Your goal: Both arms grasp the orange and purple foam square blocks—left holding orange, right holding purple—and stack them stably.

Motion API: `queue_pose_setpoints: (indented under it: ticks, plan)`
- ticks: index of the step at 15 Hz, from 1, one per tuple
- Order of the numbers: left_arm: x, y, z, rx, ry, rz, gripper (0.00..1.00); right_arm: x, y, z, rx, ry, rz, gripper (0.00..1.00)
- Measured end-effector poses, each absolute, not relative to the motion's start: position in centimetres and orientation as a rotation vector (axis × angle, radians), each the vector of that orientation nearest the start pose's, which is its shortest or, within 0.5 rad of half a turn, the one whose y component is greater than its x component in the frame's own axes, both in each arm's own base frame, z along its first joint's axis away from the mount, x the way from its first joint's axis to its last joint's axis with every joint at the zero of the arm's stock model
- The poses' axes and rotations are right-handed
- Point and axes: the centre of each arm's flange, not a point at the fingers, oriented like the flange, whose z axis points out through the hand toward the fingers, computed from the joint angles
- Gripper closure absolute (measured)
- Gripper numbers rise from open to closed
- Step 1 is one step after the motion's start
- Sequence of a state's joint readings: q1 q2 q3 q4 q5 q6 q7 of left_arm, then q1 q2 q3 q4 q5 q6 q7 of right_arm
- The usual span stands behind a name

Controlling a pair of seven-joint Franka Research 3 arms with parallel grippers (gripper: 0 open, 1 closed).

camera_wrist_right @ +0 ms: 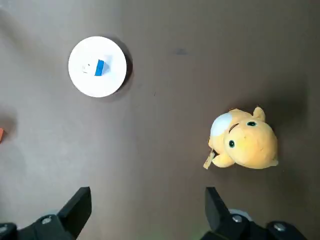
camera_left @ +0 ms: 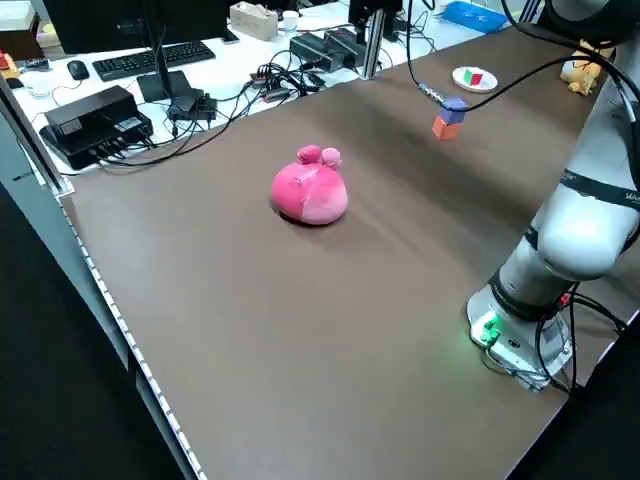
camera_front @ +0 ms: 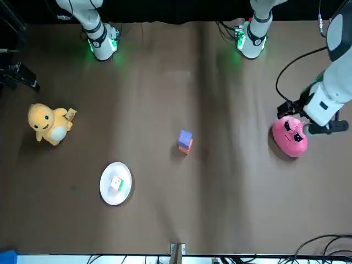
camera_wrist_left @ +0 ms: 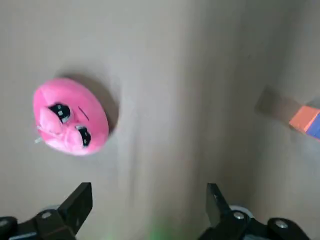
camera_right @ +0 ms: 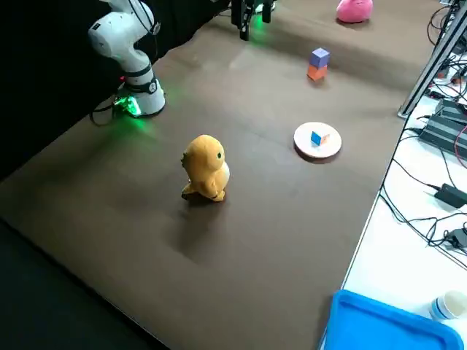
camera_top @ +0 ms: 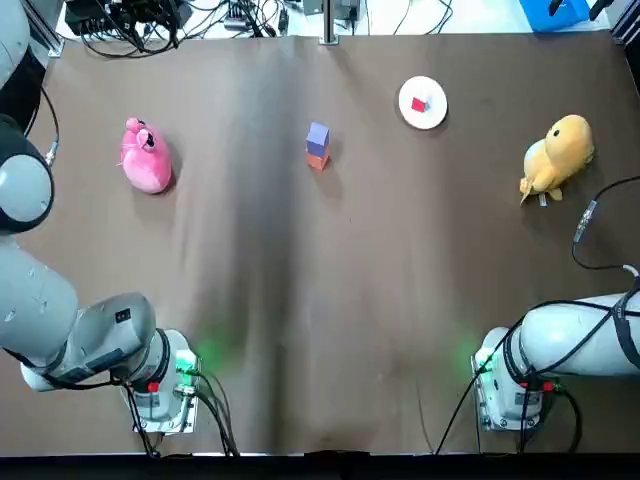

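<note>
The purple block (camera_top: 318, 134) sits on top of the orange block (camera_top: 317, 159) near the middle of the table, toward its far side; the stack (camera_front: 185, 141) stands upright with nothing touching it. My left gripper (camera_wrist_left: 147, 210) is open and empty, high over the table's left side near the pink plush (camera_wrist_left: 70, 117); the orange block (camera_wrist_left: 302, 119) shows far off at its view's edge. In the front view this gripper (camera_front: 311, 116) hangs beside the plush. My right gripper (camera_wrist_right: 147, 210) is open and empty, raised over the table's right side.
A pink plush (camera_top: 146, 157) lies at the left and a yellow plush (camera_top: 557, 155) at the right. A white plate (camera_top: 422, 102) with a small cube stands at the far right of the stack. Cables and a blue bin (camera_right: 394, 324) lie beyond the table's edges.
</note>
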State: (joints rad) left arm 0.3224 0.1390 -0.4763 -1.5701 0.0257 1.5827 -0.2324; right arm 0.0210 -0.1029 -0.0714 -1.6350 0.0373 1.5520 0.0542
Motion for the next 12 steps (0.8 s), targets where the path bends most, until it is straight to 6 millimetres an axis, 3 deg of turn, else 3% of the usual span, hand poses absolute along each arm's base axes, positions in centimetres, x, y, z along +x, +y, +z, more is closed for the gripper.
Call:
queue_pose_setpoints:
  ticks: [2,8,12]
  plan:
    - [58.5,-7.3,55.4,-3.149,-0.147,0.200,0.00,51.8,-2.6,64.7,-3.093,0.168,-0.005,0.00]
    - [59.5,-3.6,56.4,-3.147,-0.249,0.159,0.00,51.6,-3.1,64.9,-3.093,0.187,0.006,0.00]
    - [59.7,-3.4,56.7,-3.084,-0.176,0.129,0.00,51.6,-3.1,64.9,-3.093,0.195,0.005,0.00]
